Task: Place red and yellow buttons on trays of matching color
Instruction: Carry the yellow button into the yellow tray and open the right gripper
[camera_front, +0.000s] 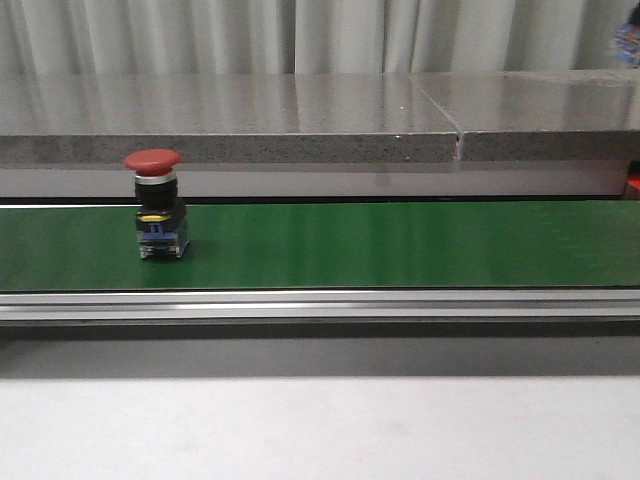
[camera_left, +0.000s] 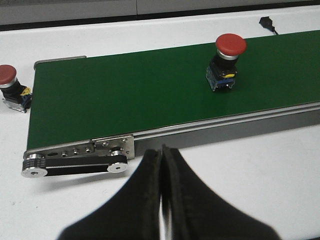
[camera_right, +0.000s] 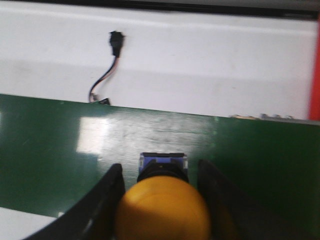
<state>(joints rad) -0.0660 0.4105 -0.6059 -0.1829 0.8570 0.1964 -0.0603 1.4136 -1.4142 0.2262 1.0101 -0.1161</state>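
The right gripper (camera_right: 160, 200) has its fingers (camera_right: 107, 200) set wide on either side of a yellow button (camera_right: 162, 210), whose domed cap fills the gap between them. The fingers hold the button, though the picture is blurred and the fingertips run out of view. The button's dark body and blue base hang above the green conveyor belt (camera_right: 60, 150), directly at 12 o'clock from the cap in that view. Beyond the belt lies the white bench (camera_right: 200, 60), with a short loose cable (camera_right: 107, 70) on it.

The left gripper (camera_left: 162, 165) has its fingers pressed together, holding nothing, over the bench just short of the belt's roller end (camera_left: 75, 162). A red button (camera_left: 227, 62) stands upright on the belt at about 1 o'clock from those fingers, well apart. A second red button (camera_left: 12, 90) sits off the belt on the bench, at about 10 o'clock.

In the front view the red button (camera_front: 157, 205) stands at the left of the belt (camera_front: 400, 245); no arm or tray shows there.

The step in hand looks like the carrying of the yellow button. Next it calls for bringing it to the yellow tray and letting go; none of the views show that tray.
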